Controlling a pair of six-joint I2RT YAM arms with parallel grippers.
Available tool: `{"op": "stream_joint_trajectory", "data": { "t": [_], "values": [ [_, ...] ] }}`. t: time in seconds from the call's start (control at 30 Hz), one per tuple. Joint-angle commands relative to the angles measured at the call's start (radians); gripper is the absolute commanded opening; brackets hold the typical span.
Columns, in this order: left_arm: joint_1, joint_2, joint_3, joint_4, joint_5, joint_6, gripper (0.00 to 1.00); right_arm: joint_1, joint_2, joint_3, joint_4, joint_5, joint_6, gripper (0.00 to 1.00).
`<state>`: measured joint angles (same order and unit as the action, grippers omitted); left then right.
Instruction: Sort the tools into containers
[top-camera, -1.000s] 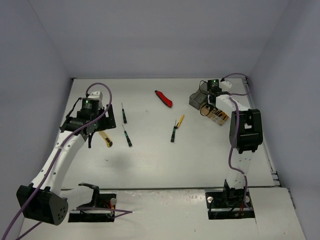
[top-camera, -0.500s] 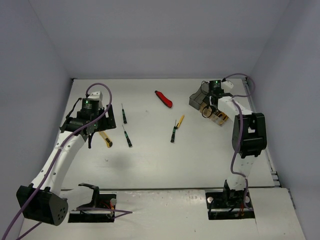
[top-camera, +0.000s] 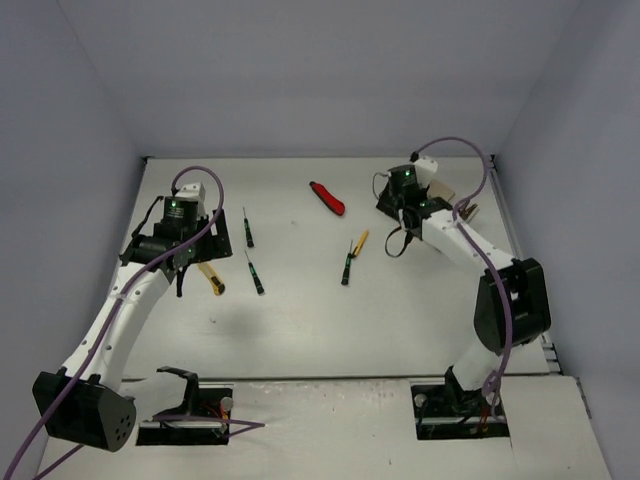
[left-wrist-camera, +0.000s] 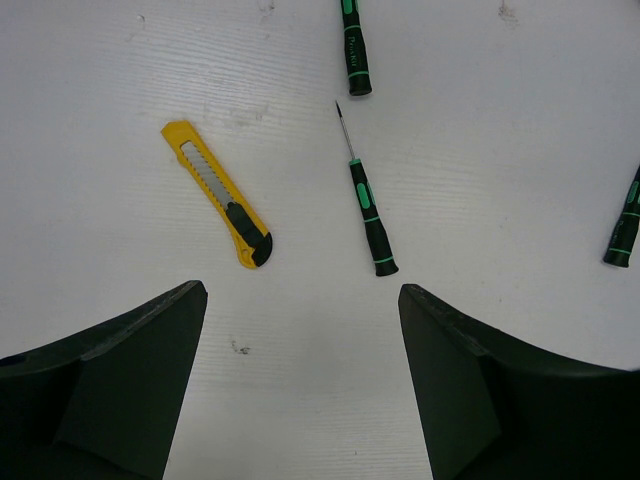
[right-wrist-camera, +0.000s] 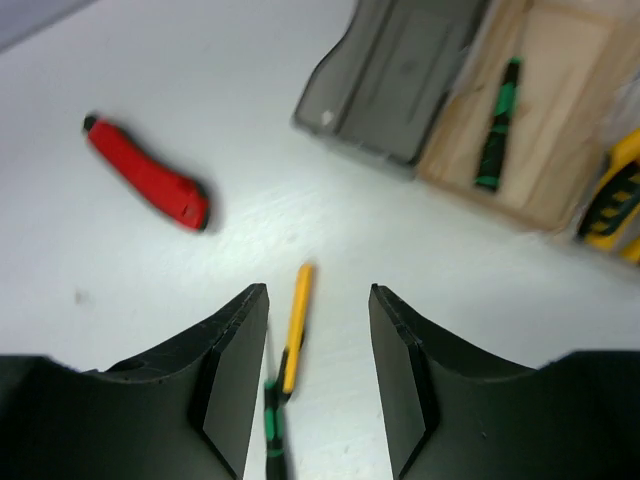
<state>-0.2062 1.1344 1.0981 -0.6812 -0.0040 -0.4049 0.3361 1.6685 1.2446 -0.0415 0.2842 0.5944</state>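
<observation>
The yellow utility knife (left-wrist-camera: 217, 193) is lying near the left edge of the surface (top-camera: 300, 330). Beside it, toward the middle, two thin black screwdrivers with green marks are lying apart from each other: the first screwdriver (left-wrist-camera: 370, 222) and, nearer the far edge, the second screwdriver (left-wrist-camera: 353, 50). A third screwdriver (top-camera: 347, 268) is lying about the middle of the surface, its end meeting a thin yellow tool (right-wrist-camera: 296, 325). The red utility knife (right-wrist-camera: 148, 174) is lying toward the far edge.

At the far right corner the dark grey bin (right-wrist-camera: 395, 75) is standing just beside the tan bin (right-wrist-camera: 545, 60), which is holding a fourth screwdriver (right-wrist-camera: 497, 125). Yellow-handled pliers (right-wrist-camera: 612, 195) are showing past it, blurred.

The left jaws are hanging spread over bare surface near the yellow knife, gripping nothing. The right jaws — also spread, also gripping nothing — are hovering over the yellow tool.
</observation>
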Motion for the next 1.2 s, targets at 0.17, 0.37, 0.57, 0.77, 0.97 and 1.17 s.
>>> {"op": "stream_joint_trajectory", "data": {
  "t": [0.17, 0.37, 0.57, 0.77, 0.97, 1.17],
  "values": [
    [0.010, -0.016, 0.016, 0.026, -0.001, -0.006, 0.75, 0.245, -0.050, -0.173, -0.003, 0.048, 0.089, 0.42],
    [0.010, -0.019, 0.014, 0.026, -0.002, -0.006, 0.75, 0.348, 0.028, -0.195, -0.004, 0.061, 0.135, 0.41],
    [0.010, -0.019, 0.014, 0.025, -0.001, -0.006, 0.75, 0.402, 0.143, -0.179, -0.003, 0.069, 0.153, 0.38],
    [0.010, -0.023, 0.014, 0.026, -0.002, -0.006, 0.75, 0.429, 0.211, -0.174, -0.003, 0.093, 0.170, 0.29],
    [0.010, -0.021, 0.014, 0.026, 0.001, -0.008, 0.75, 0.449, 0.183, -0.160, -0.001, 0.132, 0.148, 0.01],
    [0.010, -0.015, 0.014, 0.026, 0.001, -0.008, 0.75, 0.436, 0.064, -0.111, -0.003, 0.180, 0.094, 0.00]
  ]
}}
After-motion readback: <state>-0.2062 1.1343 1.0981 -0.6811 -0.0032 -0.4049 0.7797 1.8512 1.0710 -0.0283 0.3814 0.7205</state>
